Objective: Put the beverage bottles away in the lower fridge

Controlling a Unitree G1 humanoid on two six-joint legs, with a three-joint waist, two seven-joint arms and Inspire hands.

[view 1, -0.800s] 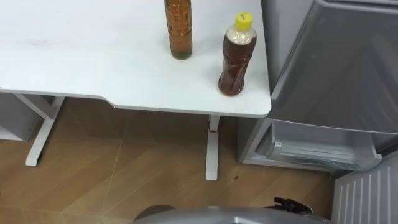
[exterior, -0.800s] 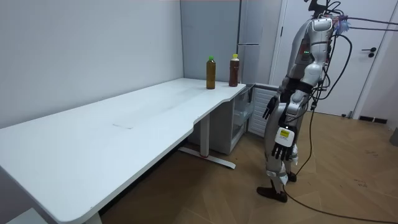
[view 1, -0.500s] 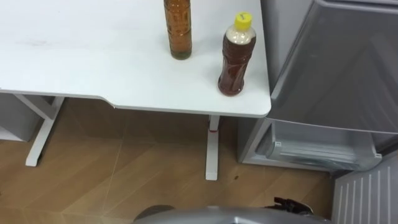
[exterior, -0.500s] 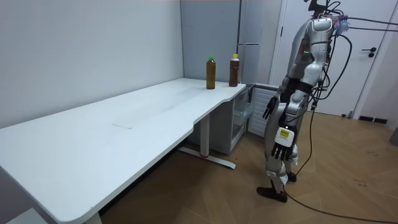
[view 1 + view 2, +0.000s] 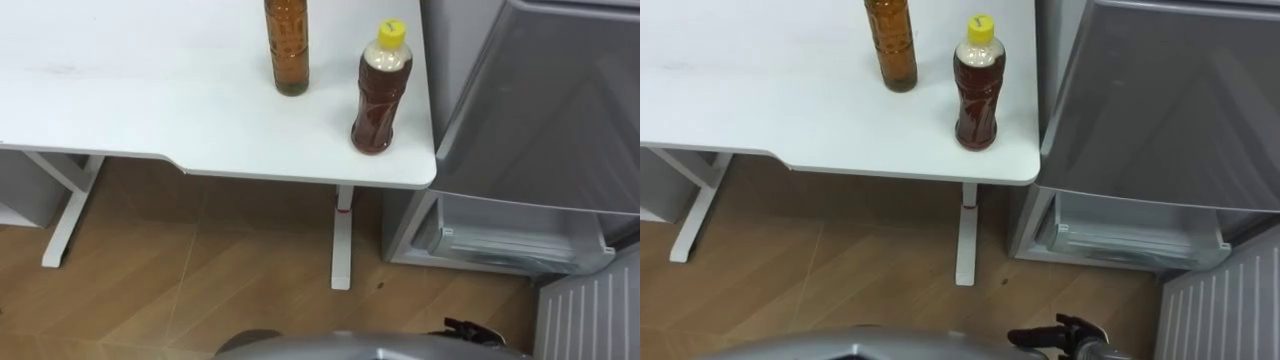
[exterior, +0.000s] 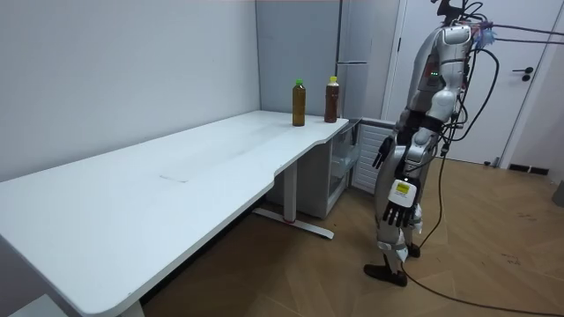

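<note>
Two drink bottles stand upright near the right corner of the white table (image 5: pixel 150 110). One is a dark tea bottle with a yellow cap (image 5: pixel 381 95), close to the table's right edge. The other is an amber bottle (image 5: pixel 287 45), with a green cap in the room view (image 6: pixel 299 103), further back and to its left. The grey fridge (image 5: pixel 540 100) stands right of the table, its lower compartment (image 5: pixel 500 235) open. My right hand (image 5: pixel 1055 335) hangs low before me with relaxed fingers, far below the bottles. My left hand (image 6: pixel 399 204) hangs open at my side.
The lower fridge door (image 5: pixel 590 310) is swung out at the bottom right, its ribbed inner side showing. White table legs (image 5: pixel 340 240) stand on the wooden floor. I stand about a step back from the table corner and the fridge.
</note>
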